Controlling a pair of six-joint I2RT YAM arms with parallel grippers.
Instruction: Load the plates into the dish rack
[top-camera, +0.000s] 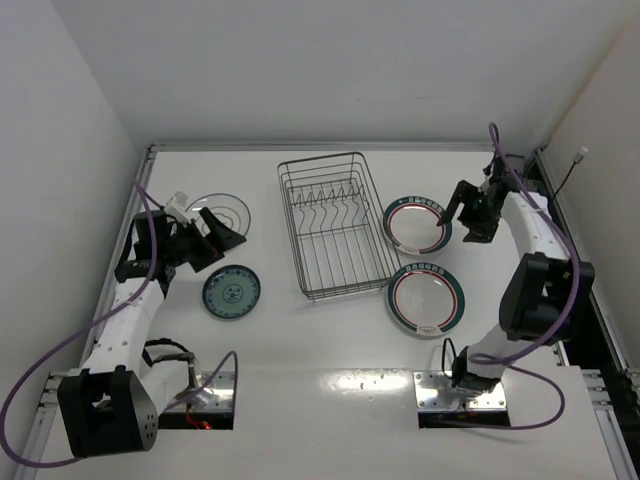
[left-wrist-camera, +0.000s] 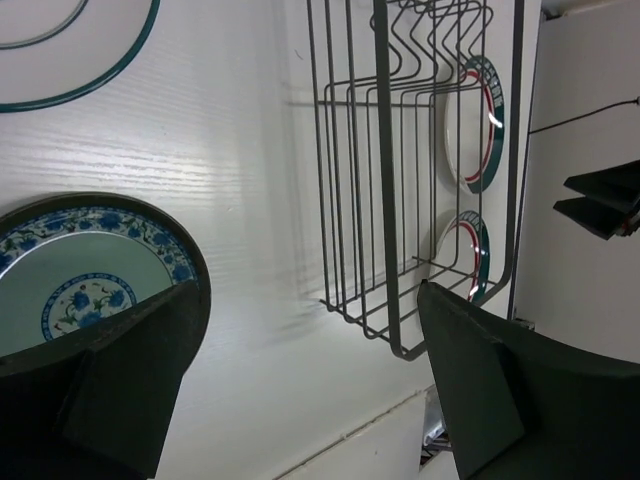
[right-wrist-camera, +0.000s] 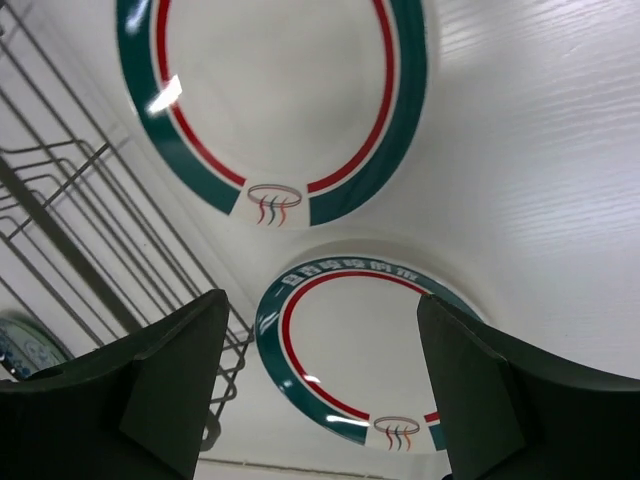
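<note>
Both pairs of dark fingers stand spread wide and grip nothing. On the left gripper (top-camera: 220, 234) the fingers (left-wrist-camera: 130, 370) hang over the near-left part of the round clear glass plate (top-camera: 234, 207), which lies flat on the white table (top-camera: 330, 350) to the left of the rack. From above I cannot tell whether they touch the glass. In the left wrist view, one finger overlaps the rim of the small round plate with a teal and blue flower pattern (left-wrist-camera: 90, 265), and the bare tabletop shows in the gap.

That small patterned plate (top-camera: 231, 292) lies flat on the table, just nearer than the glass plate and apart from it.

The rectangular dish rack of thin grey metal wire (top-camera: 330, 225) stands in the middle of the table, its row of upright tines running across its width.

To the right of the rack lie two larger round white plates with dark green and red rim rings. The farther white plate (top-camera: 417, 223) is just beside the rack's right side, and the nearer white plate (top-camera: 426, 298) is close to the rack's near right corner. The two plates lie almost rim to rim.

The right gripper (top-camera: 468, 212) hovers at the right edge of the farther white plate. In its wrist view the fingers (right-wrist-camera: 170, 370) frame the nearer white plate (right-wrist-camera: 360, 350), with the farther one (right-wrist-camera: 270, 90) above it and rack wires (right-wrist-camera: 70, 200) at the left.
</note>
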